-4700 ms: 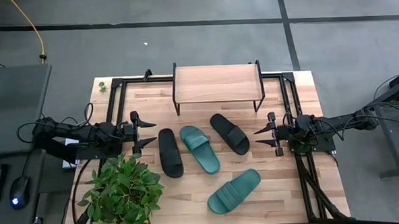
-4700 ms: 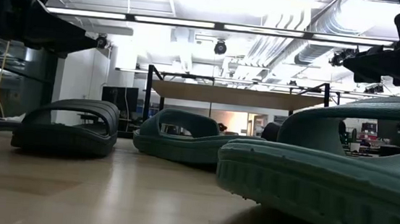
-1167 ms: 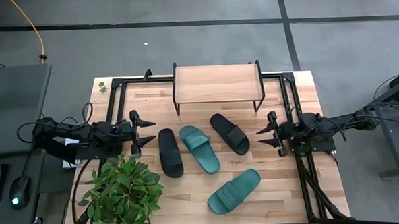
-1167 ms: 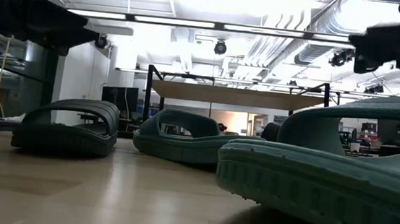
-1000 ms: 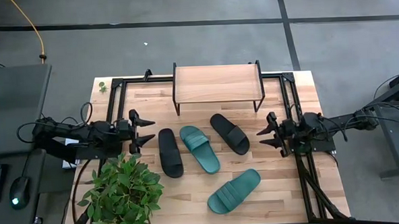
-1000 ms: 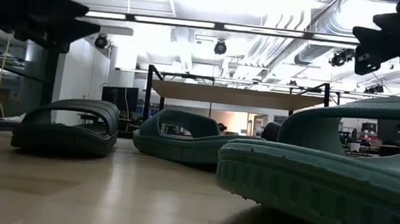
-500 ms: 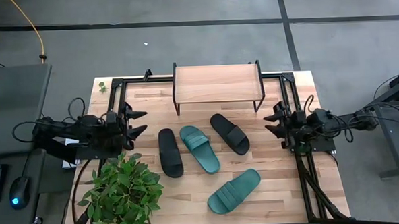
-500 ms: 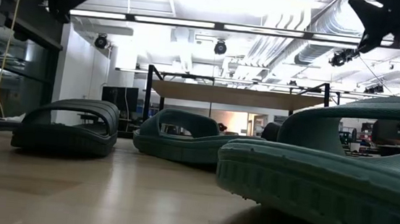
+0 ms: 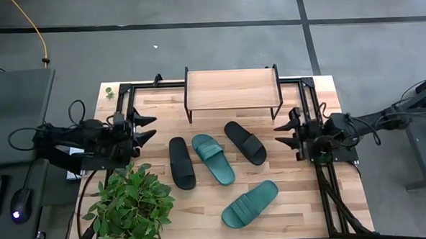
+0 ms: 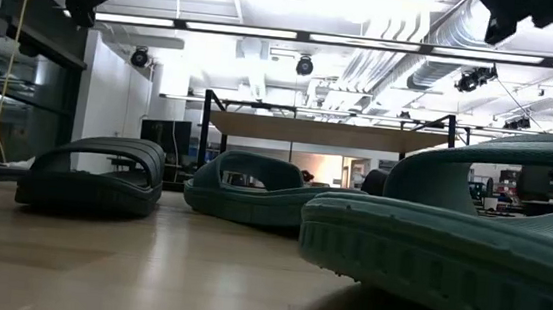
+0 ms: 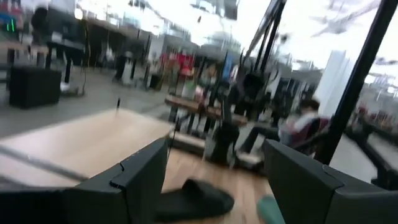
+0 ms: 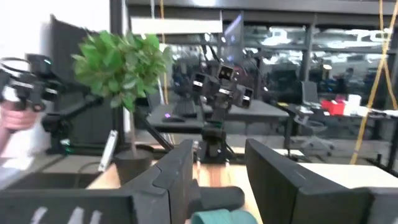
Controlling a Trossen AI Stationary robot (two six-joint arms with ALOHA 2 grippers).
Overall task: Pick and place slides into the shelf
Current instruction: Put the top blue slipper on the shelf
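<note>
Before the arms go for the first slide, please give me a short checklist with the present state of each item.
1. Left gripper open, empty: ok.
2. Right gripper open, empty: ok.
3. Shelf top free of objects: ok.
4. All four slides on the table, apart from each other: two black, two teal: ok.
5. Space under the shelf free: cannot tell.
6. Plant close to the left arm's path: not ok.

Left pincer (image 9: 147, 128) is hovering at the left edge of the surface, its fingers spread apart and gripping nothing. Right pincer (image 9: 286, 133) is hovering at the right edge, likewise spread and unloaded, both pointing inward.
</note>
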